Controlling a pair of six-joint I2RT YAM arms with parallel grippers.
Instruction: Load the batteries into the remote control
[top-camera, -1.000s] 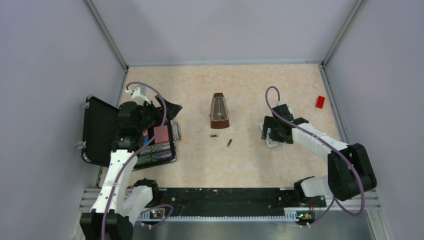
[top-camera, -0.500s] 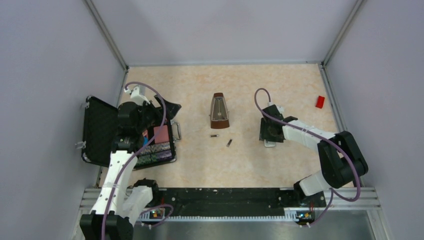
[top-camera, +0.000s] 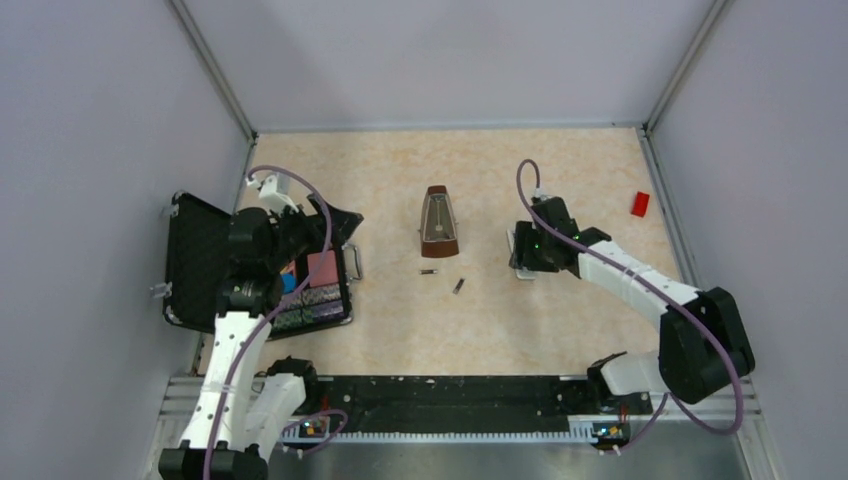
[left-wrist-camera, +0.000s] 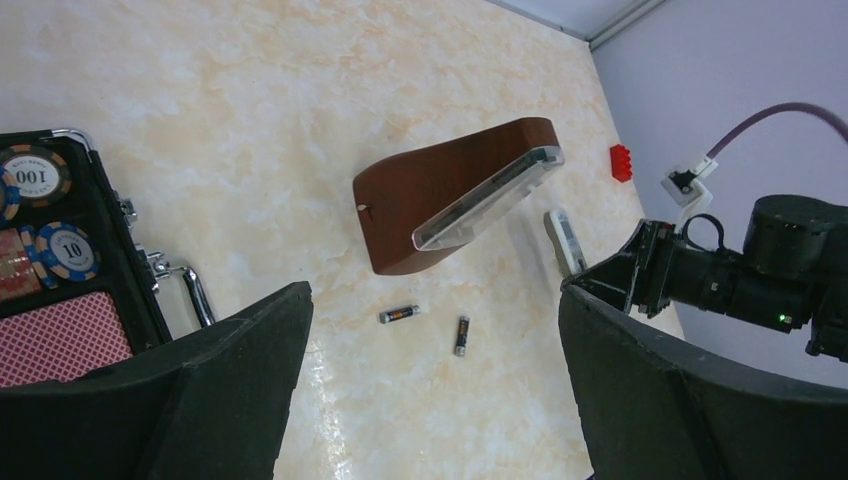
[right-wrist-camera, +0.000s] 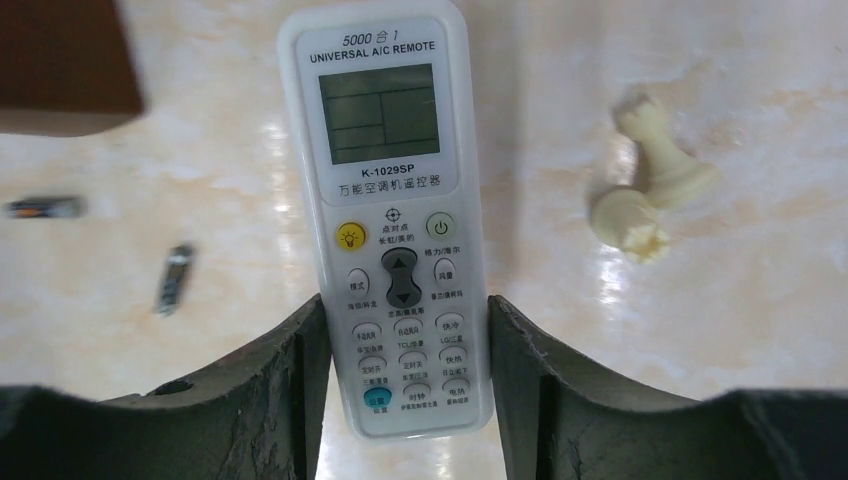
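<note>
White remote control (right-wrist-camera: 397, 220) clamped face-up in right gripper (right-wrist-camera: 405, 325); both batteries (left-wrist-camera: 398, 314) loose on bench (left-wrist-camera: 250, 120), none loaded; left gripper (left-wrist-camera: 435, 295) spread, empty. Loading all ahead.

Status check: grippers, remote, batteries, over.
Right gripper shut on remote control, buttons facing its camera. Left gripper open, empty. Batteries loose on table beside metronome, not loaded.
</note>
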